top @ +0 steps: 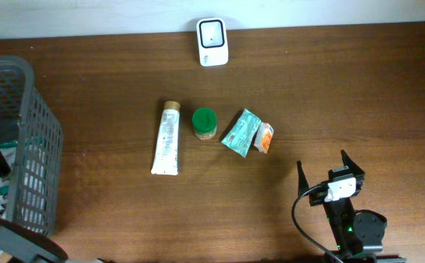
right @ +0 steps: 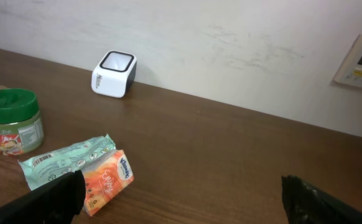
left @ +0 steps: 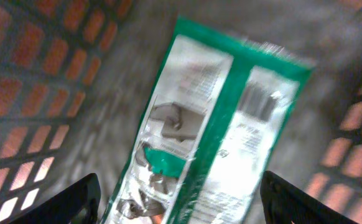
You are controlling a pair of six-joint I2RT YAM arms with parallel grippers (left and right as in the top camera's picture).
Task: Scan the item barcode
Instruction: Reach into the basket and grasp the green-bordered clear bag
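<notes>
One left pincer [left: 181,202] gapes over green packet [left: 212,124].

A green-and-white packet [left: 212,124] lies flat on the floor of the grey mesh basket [left: 100,74], printed side up, its detail blurred. The white scanner [top: 212,42] stands at the wooden table's [top: 307,95] far edge, dark window on top.

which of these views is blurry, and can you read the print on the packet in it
Left wrist: motion blur smears the green and white packet and the basket around it, so its print is unreadable. Overhead: sharp, with even light across the table. Right wrist: also sharp, the scanner crisp.
</notes>
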